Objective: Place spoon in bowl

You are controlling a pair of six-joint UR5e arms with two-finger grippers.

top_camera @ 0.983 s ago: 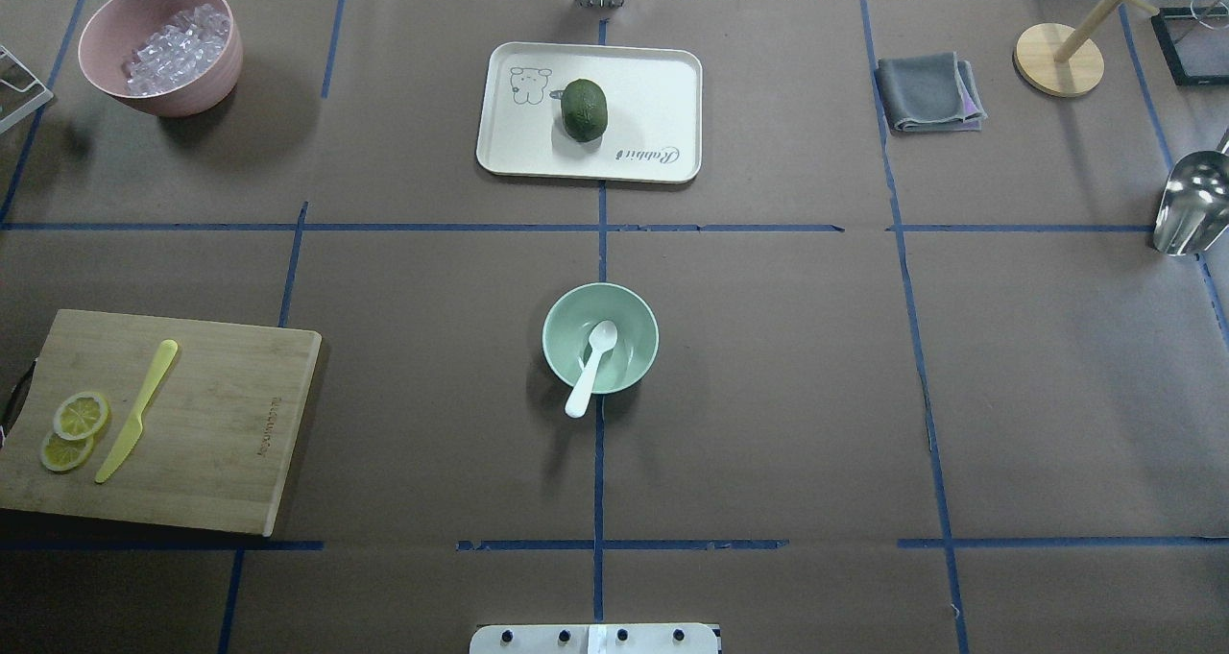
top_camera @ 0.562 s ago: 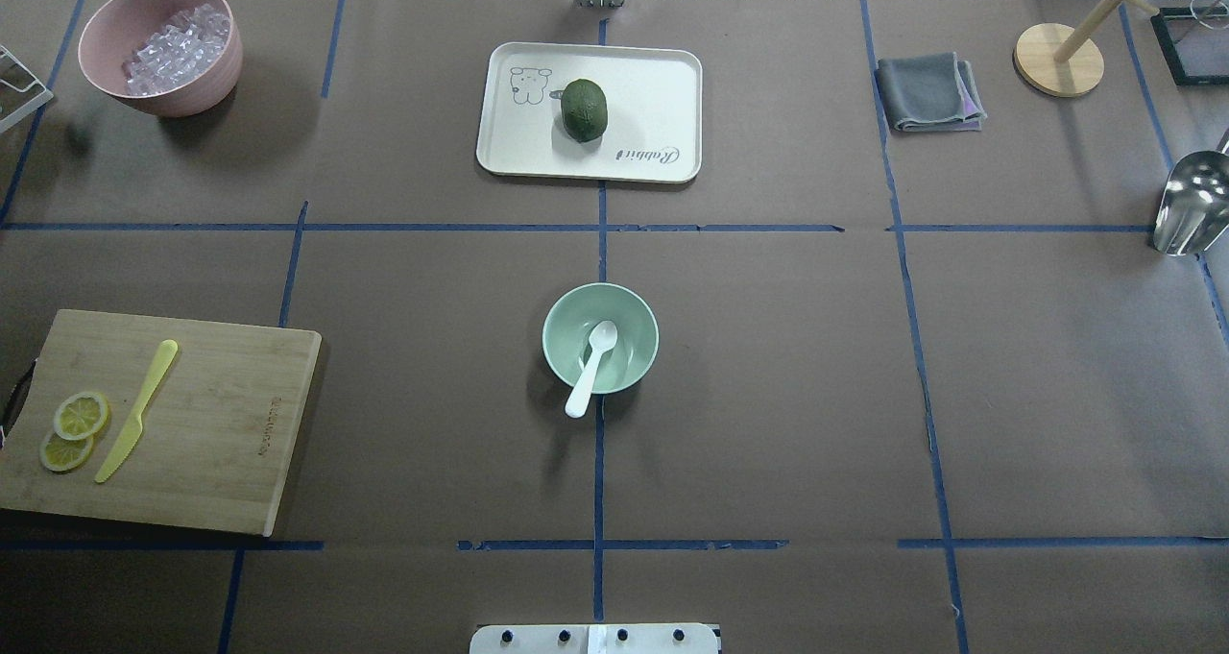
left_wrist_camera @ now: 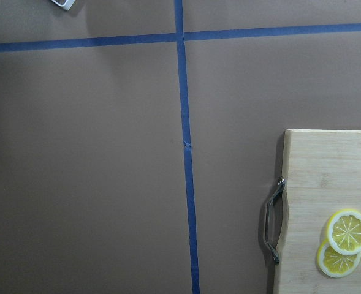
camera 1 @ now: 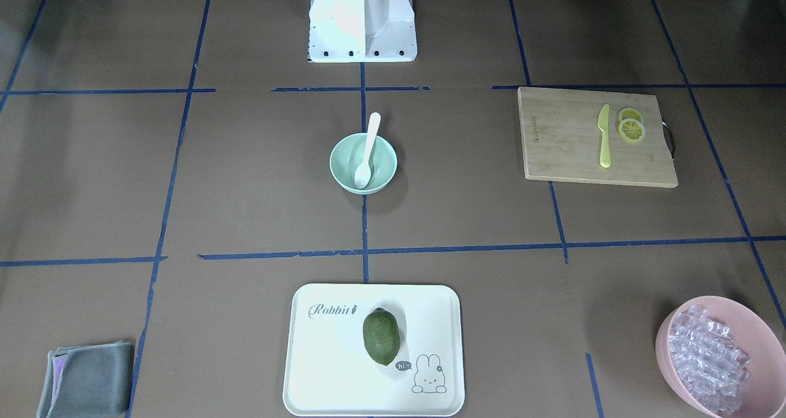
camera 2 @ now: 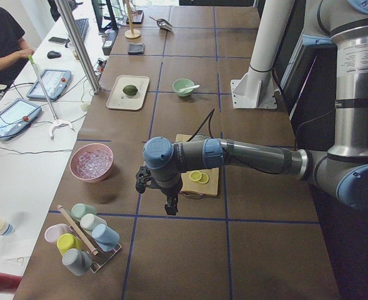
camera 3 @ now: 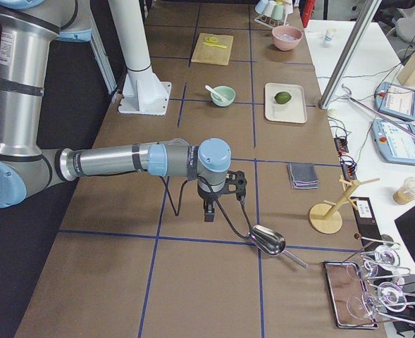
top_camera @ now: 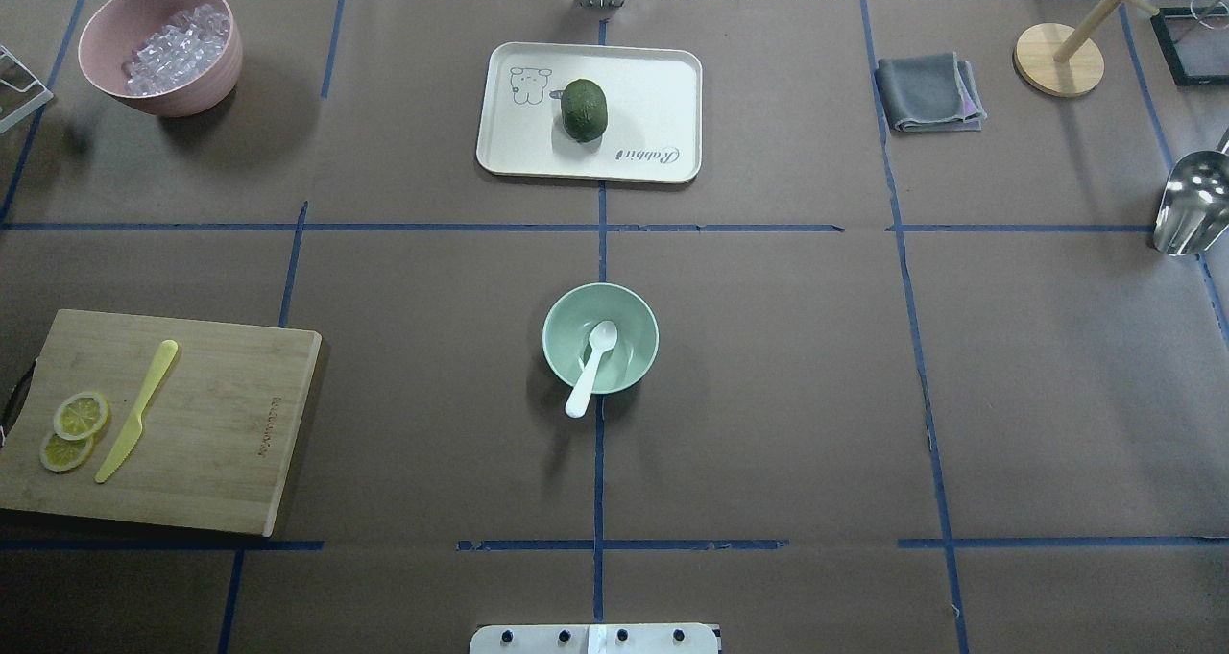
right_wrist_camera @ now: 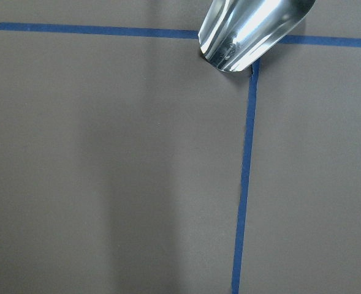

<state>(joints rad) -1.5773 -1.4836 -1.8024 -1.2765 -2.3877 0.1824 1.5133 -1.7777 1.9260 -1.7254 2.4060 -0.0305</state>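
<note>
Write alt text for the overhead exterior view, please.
A white spoon rests with its scoop inside a mint-green bowl at centre frame, its handle leaning out over the near rim. Beyond it a tray holds a green fruit; a cutting board with a yellow knife lies at left.

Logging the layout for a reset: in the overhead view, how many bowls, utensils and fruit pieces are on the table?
Bowls: 2 (mint-green bowl, pink bowl)
Utensils: 3 (white spoon, yellow knife, metal scoop)
Fruit pieces: 3 (dark green fruit, lemon slice, second lemon slice)
Total: 8
</note>
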